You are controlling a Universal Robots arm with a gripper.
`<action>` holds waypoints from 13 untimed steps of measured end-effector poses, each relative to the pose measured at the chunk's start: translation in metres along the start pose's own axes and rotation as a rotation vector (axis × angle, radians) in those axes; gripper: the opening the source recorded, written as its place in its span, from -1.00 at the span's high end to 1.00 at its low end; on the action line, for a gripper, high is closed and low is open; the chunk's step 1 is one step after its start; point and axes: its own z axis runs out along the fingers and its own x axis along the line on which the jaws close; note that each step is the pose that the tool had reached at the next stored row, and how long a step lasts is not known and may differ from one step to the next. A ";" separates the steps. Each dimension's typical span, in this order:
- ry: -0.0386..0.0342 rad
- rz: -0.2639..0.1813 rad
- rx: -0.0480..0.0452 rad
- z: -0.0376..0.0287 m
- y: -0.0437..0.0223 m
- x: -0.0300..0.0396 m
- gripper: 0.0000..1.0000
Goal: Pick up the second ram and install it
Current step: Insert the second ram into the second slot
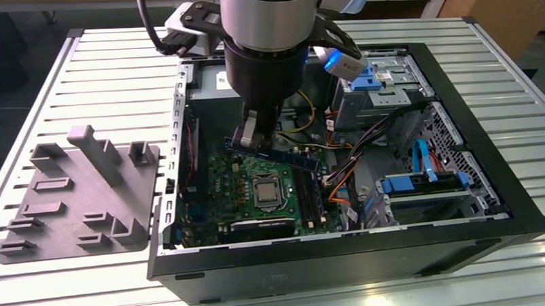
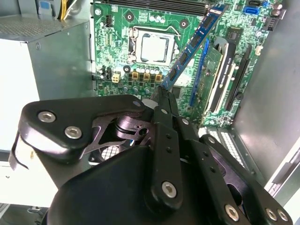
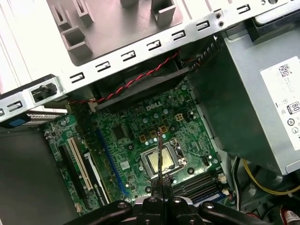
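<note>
While the gripper (image 2: 164,95) is pinching the second ram (image 2: 193,43) by one end only, the blue stick is hanging tilted above the motherboard (image 2: 112,33), clear of the board and not yet over the memory slots (image 1: 306,196). So it is risking a swivel in the fingers and a crooked, jamming entry. Room is looking open above the processor (image 2: 154,47), but orange cables (image 1: 341,174) are crowding the slots' side, and the power supply (image 2: 56,65) is sitting close beside the wrist.

bright, even light, pale glare on the ribbed table (image 1: 531,280), deep shadow inside the computer case (image 1: 349,259)
</note>
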 end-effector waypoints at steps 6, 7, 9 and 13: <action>-0.0006 0.017 0.0005 0.0000 0.0000 0.0000 0.77; -0.0007 0.019 0.0006 0.0000 0.0000 0.0000 0.77; -0.0009 0.024 0.0007 0.0000 -0.0001 0.0000 0.77; -0.0012 0.031 0.0009 0.0000 -0.0001 0.0000 0.77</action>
